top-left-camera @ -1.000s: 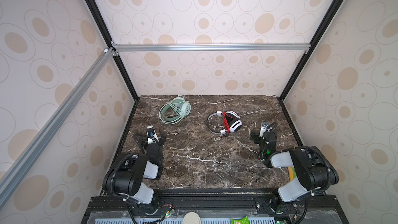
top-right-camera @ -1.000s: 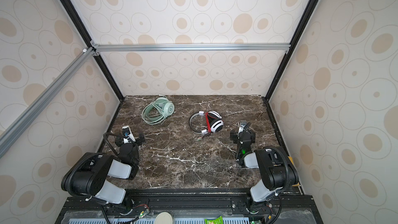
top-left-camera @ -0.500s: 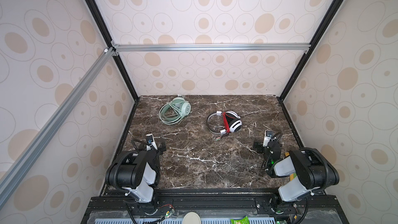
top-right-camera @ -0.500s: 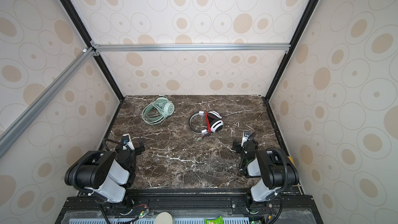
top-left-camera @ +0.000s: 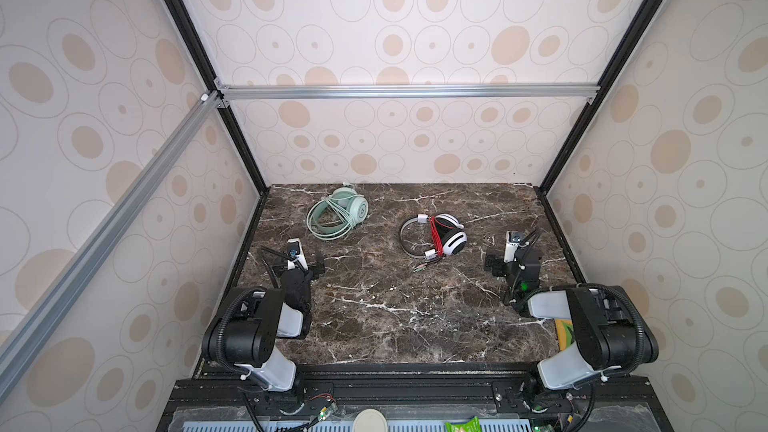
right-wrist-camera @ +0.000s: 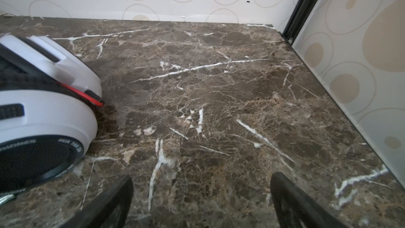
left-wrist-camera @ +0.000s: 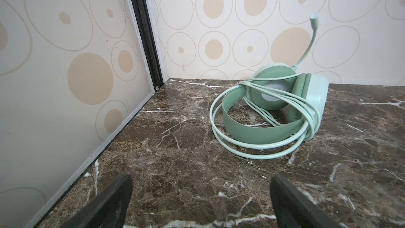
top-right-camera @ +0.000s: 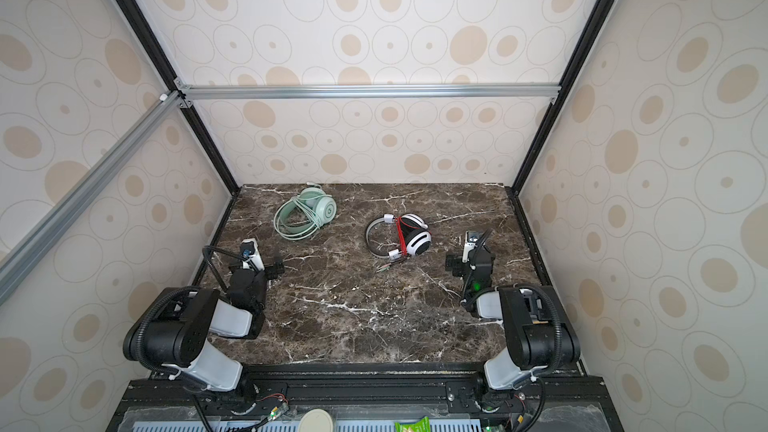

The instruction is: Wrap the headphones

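Note:
The mint-green headphones lie at the back left of the marble table, their pale green cable looped around the headband and cups. The white-and-black headphones lie at mid-back with the red cable bundled across them and its plugs on the table. My left gripper is open and empty, short of the green headset. My right gripper is open and empty, just right of the white earcup.
Patterned walls close in the table on three sides, with black posts at the back corners. An aluminium bar crosses high overhead. A yellow-green item lies under the right arm at the table's right edge.
Half a second ago both arms were drawn back toward the front edge; now they reach forward again, about where they stood a second ago. Both headphones stay put.

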`<state>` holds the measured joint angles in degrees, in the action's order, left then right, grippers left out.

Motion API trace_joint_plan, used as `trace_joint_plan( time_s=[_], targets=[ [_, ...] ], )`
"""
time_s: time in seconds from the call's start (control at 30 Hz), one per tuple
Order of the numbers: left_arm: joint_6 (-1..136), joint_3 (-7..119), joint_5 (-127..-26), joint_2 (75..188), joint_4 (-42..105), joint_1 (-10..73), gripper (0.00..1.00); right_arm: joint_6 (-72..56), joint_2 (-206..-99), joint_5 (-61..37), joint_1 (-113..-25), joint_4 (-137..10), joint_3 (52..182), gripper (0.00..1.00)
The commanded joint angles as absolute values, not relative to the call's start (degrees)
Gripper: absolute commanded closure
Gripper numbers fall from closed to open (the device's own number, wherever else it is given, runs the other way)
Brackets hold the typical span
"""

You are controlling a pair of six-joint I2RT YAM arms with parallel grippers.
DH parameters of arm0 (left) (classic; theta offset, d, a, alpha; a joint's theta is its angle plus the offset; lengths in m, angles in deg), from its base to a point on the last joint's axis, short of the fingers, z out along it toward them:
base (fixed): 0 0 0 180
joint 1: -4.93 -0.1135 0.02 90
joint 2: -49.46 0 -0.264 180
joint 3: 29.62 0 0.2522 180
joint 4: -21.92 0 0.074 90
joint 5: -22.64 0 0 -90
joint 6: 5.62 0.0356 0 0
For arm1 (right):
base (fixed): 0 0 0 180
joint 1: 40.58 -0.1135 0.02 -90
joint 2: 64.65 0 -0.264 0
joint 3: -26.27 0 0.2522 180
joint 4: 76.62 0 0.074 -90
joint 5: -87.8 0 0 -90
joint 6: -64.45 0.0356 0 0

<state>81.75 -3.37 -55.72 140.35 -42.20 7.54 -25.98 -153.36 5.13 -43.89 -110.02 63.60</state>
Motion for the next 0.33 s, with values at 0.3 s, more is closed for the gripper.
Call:
trace_joint_plan(
  time_s=[0.3],
  targets=[
    [82.9, -3.4, -56.2, 139.9, -42.8, 7.5, 0.02, -26.5, -152.5, 1.2, -43.2, -107.4, 64.5, 0.0]
  ],
)
